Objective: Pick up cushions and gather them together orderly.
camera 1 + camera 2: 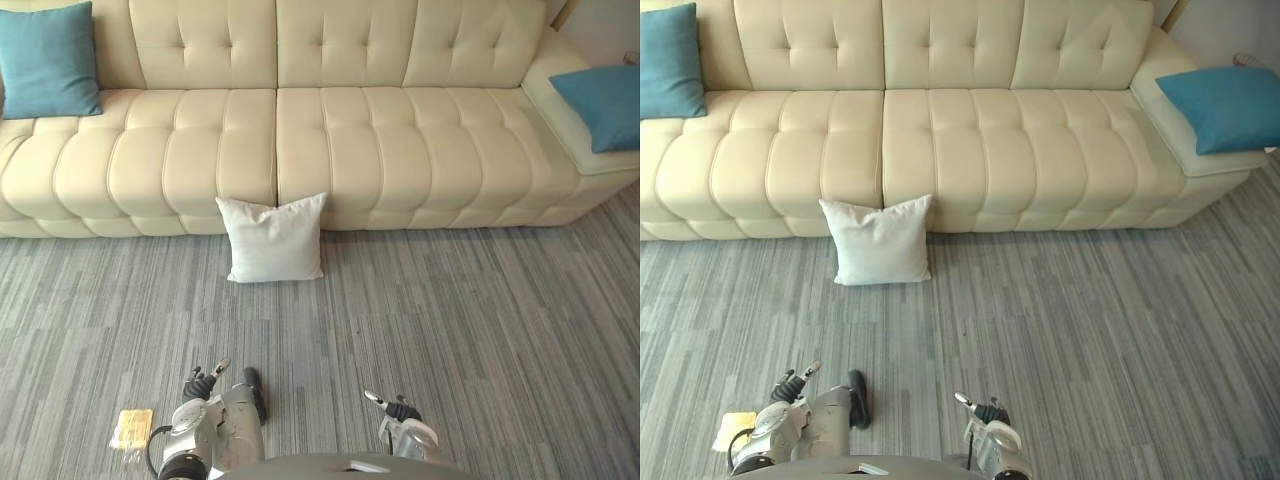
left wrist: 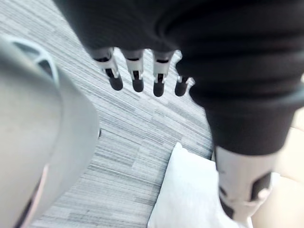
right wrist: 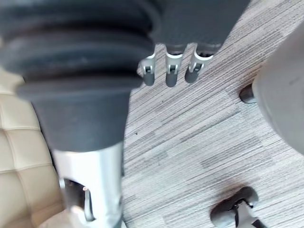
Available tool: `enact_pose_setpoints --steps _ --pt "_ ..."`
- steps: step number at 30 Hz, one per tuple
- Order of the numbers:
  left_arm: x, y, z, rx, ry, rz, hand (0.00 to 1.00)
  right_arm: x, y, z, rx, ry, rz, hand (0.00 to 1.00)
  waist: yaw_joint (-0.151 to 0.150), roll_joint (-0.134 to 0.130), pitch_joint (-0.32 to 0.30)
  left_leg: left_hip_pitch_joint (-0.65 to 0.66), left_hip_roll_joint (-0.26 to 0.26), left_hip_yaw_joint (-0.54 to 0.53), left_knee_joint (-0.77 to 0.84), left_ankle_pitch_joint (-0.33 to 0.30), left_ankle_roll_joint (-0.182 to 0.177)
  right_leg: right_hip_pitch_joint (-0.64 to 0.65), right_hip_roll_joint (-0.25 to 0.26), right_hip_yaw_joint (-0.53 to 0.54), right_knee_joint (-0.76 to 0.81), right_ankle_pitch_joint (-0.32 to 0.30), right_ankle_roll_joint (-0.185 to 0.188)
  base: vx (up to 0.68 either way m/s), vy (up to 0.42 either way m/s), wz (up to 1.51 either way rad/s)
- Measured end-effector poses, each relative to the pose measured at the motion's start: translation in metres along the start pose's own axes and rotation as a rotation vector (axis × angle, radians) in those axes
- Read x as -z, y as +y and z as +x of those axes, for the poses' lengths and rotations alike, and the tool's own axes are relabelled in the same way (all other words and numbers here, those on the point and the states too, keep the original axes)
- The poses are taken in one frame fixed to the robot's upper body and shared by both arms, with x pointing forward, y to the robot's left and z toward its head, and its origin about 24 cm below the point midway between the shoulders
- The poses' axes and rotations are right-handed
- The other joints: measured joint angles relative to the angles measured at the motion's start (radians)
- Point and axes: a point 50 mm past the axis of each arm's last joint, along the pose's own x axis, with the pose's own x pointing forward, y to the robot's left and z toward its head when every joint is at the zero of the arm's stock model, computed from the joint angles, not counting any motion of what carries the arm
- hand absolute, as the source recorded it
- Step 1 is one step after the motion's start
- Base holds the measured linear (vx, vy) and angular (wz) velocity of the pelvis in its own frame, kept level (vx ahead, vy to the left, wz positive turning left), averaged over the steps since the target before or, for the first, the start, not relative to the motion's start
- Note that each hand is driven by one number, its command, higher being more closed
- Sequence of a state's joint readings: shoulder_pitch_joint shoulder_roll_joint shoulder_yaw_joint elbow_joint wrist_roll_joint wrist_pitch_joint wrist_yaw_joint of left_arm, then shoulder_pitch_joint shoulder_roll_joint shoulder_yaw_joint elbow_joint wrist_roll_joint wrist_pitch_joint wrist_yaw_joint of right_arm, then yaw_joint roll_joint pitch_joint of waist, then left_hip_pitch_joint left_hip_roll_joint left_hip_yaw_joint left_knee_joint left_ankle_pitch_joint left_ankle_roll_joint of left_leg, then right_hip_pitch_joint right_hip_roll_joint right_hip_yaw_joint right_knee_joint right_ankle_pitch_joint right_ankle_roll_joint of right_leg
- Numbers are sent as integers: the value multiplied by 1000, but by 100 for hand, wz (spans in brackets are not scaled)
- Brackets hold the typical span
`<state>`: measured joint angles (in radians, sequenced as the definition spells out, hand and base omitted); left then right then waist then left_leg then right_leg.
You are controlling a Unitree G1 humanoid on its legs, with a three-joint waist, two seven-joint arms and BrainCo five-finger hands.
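A white cushion point(image 1: 272, 238) stands on the carpet, leaning against the front of the cream sofa point(image 1: 330, 130); it also shows in the left wrist view point(image 2: 190, 190). A teal cushion point(image 1: 47, 60) rests against the sofa's back at the far left. Another teal cushion point(image 1: 600, 105) lies on the sofa's right end. My left hand point(image 1: 205, 380) hangs low, well short of the white cushion, its fingers point(image 2: 135, 78) relaxed and holding nothing. My right hand point(image 1: 395, 408) is also low near me, with its fingers point(image 3: 171, 71) loose and empty.
Grey striped carpet point(image 1: 470, 320) stretches between me and the sofa. A small yellow packet point(image 1: 131, 428) lies on the floor by my left side.
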<state>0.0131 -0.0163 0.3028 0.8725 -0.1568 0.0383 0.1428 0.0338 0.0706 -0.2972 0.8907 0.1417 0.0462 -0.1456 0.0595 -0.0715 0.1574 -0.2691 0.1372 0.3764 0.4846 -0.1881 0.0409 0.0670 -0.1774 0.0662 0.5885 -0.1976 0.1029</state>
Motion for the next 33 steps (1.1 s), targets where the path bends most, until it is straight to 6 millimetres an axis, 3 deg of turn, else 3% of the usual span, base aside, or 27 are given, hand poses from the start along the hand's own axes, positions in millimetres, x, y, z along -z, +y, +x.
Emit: enact_pose_setpoints --steps 1,2,4,5,8,9,11,12,13,14,15,18,19,20,22,24,25,28,29,30,32,33 --pt "2 1 0 0 13 0 0 -2 1 0 -9 -11 -16 0 -2 2 2 46 -10 7 -10 -23 5 -64 -8 11 158 96 22 415 245 -16" --pt "6 1 0 -1 33 5 0 -5 -1 1 -8 -26 -25 0 -10 14 10 112 -23 7 -27 -48 10 -139 -17 5 343 115 40 401 213 -3" --pt "11 2 -1 -5 49 -5 0 -8 0 1 -12 -41 -25 0 -10 12 11 233 -46 7 -95 -70 4 -243 -9 -33 512 53 11 424 119 7" --pt "12 1 -2 -4 53 -13 0 -10 0 0 -13 -50 -26 0 -12 13 10 264 -48 5 -117 -74 1 -274 -4 -58 524 35 7 417 59 11" --pt "15 0 -1 -5 66 -17 0 -17 1 0 -16 -86 -24 0 -35 16 11 352 -49 -26 -186 -98 -23 -408 28 -164 395 -24 -1 305 -46 33" --pt "16 1 -2 -12 72 -36 0 -17 0 0 -12 -87 -24 0 -36 17 12 389 -49 -37 -212 -99 -32 -425 41 -197 274 -35 -18 378 -131 37" --pt "19 1 -2 -17 83 -52 0 -17 -1 0 -10 -84 -26 0 -37 23 11 445 -47 -56 -254 -104 -64 -415 75 -219 28 -7 -57 414 -161 41" --pt "20 0 -3 -15 87 -59 0 -15 -2 0 -9 -79 -27 0 -39 22 10 472 -51 -80 -267 -119 -94 -391 89 -210 -139 58 -70 378 -167 46" --pt "23 0 -3 -17 96 -65 0 -15 -2 0 -9 -77 -25 0 -41 24 12 488 -55 -95 -271 -129 -109 -376 93 -206 -168 157 -93 507 -202 53" --pt "30 -9 -5 -2 129 -82 0 -22 -10 2 7 -93 -45 0 -40 66 3 515 -29 -122 -289 -127 -117 -357 112 -232 -143 147 -123 492 -181 49" --pt "35 -16 -7 19 142 -92 0 -25 -14 3 17 -102 -49 0 -45 91 -4 517 -23 -141 -295 -101 -115 -360 113 -246 -114 96 -132 468 -177 43" --pt "37 -19 -7 40 153 -39 0 -28 -14 3 16 -108 -54 0 -50 112 -3 503 5 -168 -195 -60 -136 -314 121 -272 -97 26 -151 445 -226 21" --pt "36 -19 -7 41 150 -33 0 -28 -14 3 17 -108 -54 0 -54 113 -2 475 23 -180 -104 -47 -156 -280 130 -275 -119 19 -150 307 -146 17" --pt "33 -17 -6 41 133 -23 0 -25 -14 3 16 -96 -60 0 -52 109 0 418 55 -188 68 -23 -210 -218 133 -283 -161 16 -151 254 -101 14" --pt "31 -17 -6 43 126 -19 0 -21 -15 3 17 -84 -66 0 -51 103 2 343 105 -116 249 -35 -195 -135 135 -294 -224 16 -152 249 -70 6" --pt "34 -18 -7 44 136 -34 0 -17 -19 3 32 -69 -56 0 -51 115 -7 286 133 -30 245 -62 -140 -61 135 -296 -282 20 -146 166 36 -3" --pt "34 -17 -8 42 135 -43 0 -17 -19 3 33 -66 -56 0 -48 117 -9 273 134 -16 220 -66 -130 -51 135 -293 -292 22 -143 152 95 -10" --pt "32 -16 -7 36 124 -52 0 -14 -20 3 37 -54 -54 0 -32 117 -9 234 129 7 16 -57 -88 -22 123 -276 -312 22 -116 161 174 -14" --pt "32 -16 -7 33 127 -56 0 -14 -21 3 38 -52 -52 0 -32 118 -9 238 125 4 -87 -5 -74 -19 116 -267 -304 15 -93 144 252 -16" --pt "32 -14 -7 28 126 -61 0 -13 -19 3 35 -46 -49 0 -31 116 -14 255 98 -8 -130 44 -115 -22 101 -247 -288 4 -65 132 253 -15" --pt "30 -7 -6 9 117 -53 0 -6 -16 2 29 -24 -44 0 -28 78 -32 262 55 3 -154 54 -96 -21 70 -236 -314 11 -49 103 209 -7" --pt "29 -4 -5 3 114 -48 0 -3 -12 1 21 -16 -39 0 -26 72 -30 267 42 8 -159 50 -89 -11 57 -235 -332 20 -39 110 207 -2"
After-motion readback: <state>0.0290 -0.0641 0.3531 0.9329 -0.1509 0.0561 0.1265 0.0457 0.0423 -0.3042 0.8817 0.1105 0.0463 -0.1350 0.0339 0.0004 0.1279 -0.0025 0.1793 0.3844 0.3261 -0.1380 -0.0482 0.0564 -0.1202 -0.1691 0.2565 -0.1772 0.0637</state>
